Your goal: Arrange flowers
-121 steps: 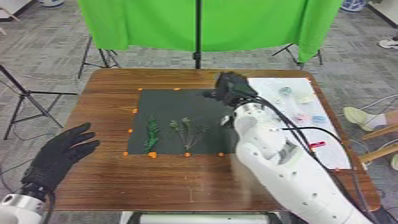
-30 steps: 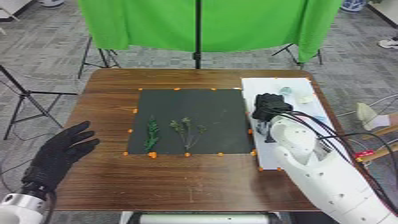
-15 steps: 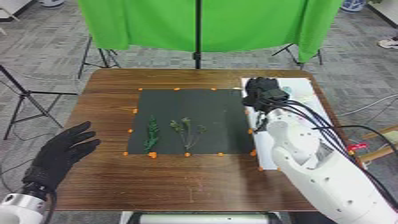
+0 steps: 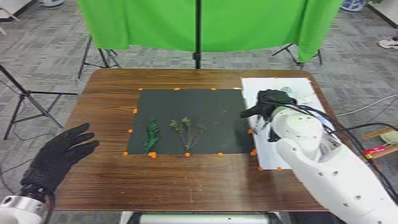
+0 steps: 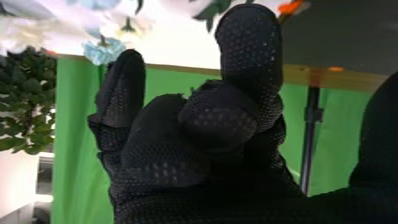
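In the head view my right hand is over the left part of the white board, beside the dark mat. In the right wrist view my right hand has its thumb apart, one finger straight and others bent, holding nothing visible. Beyond its fingertips are a light blue flower, a cream flower and green leaves. A green leafy sprig and a thin branching sprig lie side by side on the mat. My left hand is at the table's left edge, open and empty.
The brown table surrounds the mat and board, whose edges carry orange marks. A green cloth and a black stand pole stand beyond the far edge. Cables run along my right arm.
My right hand has gone from the mat's far right part to the white board; in the last half second it came slightly nearer. My left hand and both sprigs have stayed put.
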`<state>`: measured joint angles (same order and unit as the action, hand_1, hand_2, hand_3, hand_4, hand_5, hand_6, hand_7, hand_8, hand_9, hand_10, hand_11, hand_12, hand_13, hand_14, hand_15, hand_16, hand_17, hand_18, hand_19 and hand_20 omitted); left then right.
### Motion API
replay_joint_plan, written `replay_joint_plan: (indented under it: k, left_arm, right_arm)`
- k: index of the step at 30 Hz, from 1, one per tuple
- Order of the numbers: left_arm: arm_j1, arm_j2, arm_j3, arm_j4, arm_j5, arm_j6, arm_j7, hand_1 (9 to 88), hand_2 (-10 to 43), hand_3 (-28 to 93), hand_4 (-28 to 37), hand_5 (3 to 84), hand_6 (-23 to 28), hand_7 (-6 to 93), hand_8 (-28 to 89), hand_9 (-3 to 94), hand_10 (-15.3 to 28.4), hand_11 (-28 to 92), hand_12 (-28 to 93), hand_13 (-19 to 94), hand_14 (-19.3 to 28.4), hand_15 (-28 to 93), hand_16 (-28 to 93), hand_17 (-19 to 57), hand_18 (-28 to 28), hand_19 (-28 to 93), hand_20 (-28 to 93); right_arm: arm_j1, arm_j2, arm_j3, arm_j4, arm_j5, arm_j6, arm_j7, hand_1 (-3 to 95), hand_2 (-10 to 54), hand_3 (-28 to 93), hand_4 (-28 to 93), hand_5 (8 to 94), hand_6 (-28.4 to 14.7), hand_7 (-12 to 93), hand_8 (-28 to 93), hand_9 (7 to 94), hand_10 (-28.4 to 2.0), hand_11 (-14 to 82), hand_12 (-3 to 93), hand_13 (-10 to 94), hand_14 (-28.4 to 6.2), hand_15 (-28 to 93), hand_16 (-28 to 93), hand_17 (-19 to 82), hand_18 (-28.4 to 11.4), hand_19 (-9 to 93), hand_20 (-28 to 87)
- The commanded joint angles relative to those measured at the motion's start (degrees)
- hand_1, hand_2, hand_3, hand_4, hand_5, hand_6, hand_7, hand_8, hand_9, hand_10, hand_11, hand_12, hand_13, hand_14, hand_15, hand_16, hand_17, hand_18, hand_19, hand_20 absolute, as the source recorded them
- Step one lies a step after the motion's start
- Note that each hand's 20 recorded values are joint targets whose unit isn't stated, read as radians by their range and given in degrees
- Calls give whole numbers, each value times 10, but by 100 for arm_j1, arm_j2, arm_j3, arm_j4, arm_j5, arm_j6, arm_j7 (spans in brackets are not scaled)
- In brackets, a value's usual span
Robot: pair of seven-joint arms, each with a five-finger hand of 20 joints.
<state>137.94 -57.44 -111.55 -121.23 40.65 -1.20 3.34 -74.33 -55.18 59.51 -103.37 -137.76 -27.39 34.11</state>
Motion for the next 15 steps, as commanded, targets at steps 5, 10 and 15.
replay_joint_plan:
  k: [5, 10, 15]
  left_arm:
    - [70, -88, 35, 5, 25, 24, -6, 265, -23, 699, -268, 345, 50, 203, -100, 318, 139, 253, 159, 284, 168, 345, -20, -65, 231, 521, 6]
    - [74, -100, 32, 8, 31, 23, -25, 264, -22, 698, -268, 345, 50, 203, -99, 318, 139, 254, 159, 284, 168, 346, -20, -65, 231, 521, 5]
    - [49, -26, 62, 24, 1, 17, -18, 263, -22, 700, -268, 346, 50, 203, -100, 317, 138, 253, 159, 284, 168, 345, -21, -65, 231, 521, 5]
  right_arm:
    - [15, -44, -296, 358, -472, 60, 334, 142, -53, 638, -283, 873, 2, 509, -87, 928, -95, 539, 412, 806, -118, 819, 354, 337, -240, 821, 375]
    - [28, -24, -381, 396, -565, 121, 454, 136, -40, 680, -283, 882, 2, 492, -81, 934, -93, 535, 408, 813, -115, 817, 353, 345, -243, 829, 370]
    - [16, -83, -369, 521, -379, 155, 533, 149, -26, 706, -282, 886, 2, 460, -78, 935, -90, 519, 407, 812, -115, 813, 358, 344, -243, 831, 363]
